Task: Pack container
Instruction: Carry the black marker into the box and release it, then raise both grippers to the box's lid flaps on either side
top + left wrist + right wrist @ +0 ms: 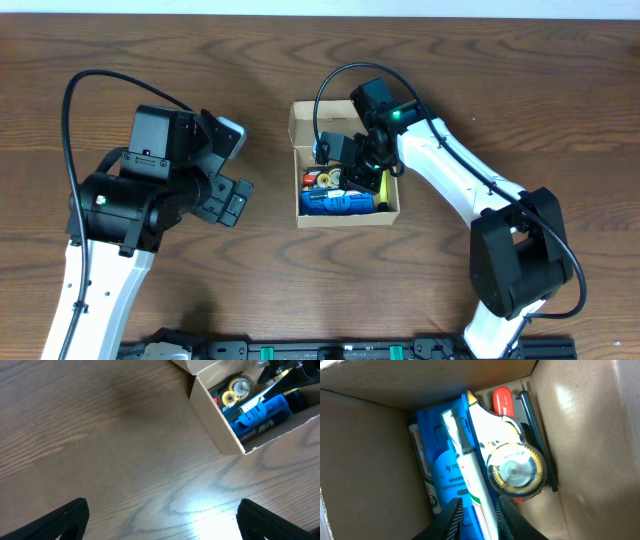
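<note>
The container [345,217] is a small tan cardboard box at the table's middle, with its flap lid [322,115] open at the far side. It holds a blue whiteboard-marker pack [442,472], a white tape dispenser with a yellow-rimmed roll [515,471], a red item [503,402] and a black pen [536,435]. My right gripper [480,517] reaches down into the box, its fingers close on either side of a white pen [467,460] that lies over the blue pack. My left gripper [162,520] is wide open and empty above bare table, left of the box [215,420].
The right arm [450,175] crosses from the front right to the box. The left arm's black body [140,195] is over the table's left side. Cables loop above both arms.
</note>
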{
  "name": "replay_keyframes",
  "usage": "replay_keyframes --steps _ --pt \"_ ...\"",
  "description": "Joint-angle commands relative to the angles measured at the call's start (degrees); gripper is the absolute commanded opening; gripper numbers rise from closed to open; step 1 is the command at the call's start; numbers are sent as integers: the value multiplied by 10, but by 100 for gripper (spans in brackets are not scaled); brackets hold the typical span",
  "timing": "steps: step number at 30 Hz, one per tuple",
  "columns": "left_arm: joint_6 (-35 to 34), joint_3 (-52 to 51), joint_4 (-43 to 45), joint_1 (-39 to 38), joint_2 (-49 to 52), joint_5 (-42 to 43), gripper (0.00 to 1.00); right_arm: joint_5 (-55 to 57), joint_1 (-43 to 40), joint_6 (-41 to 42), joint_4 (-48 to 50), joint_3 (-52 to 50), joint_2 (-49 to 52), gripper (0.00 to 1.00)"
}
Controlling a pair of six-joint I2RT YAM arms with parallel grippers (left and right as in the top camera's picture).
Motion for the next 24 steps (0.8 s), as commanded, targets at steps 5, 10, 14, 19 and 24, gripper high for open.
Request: replay_keyframes --steps 5,10,14,19,24 --pt "6 5 -2 2 -2 -2 95 -17 7 8 -3 10 -1 48" --pt "6 5 -2 2 -2 -2 95 -50 5 59 -27 52 -38 50" --pt "8 5 -2 2 -2 -2 95 -34 -3 88 -21 79 -89 44" --pt "8 5 2 2 -2 -1 95 -8 -41 173 3 81 -148 37" --pt "8 5 2 2 -2 -7 95 -9 -122 266 8 79 -156 20"
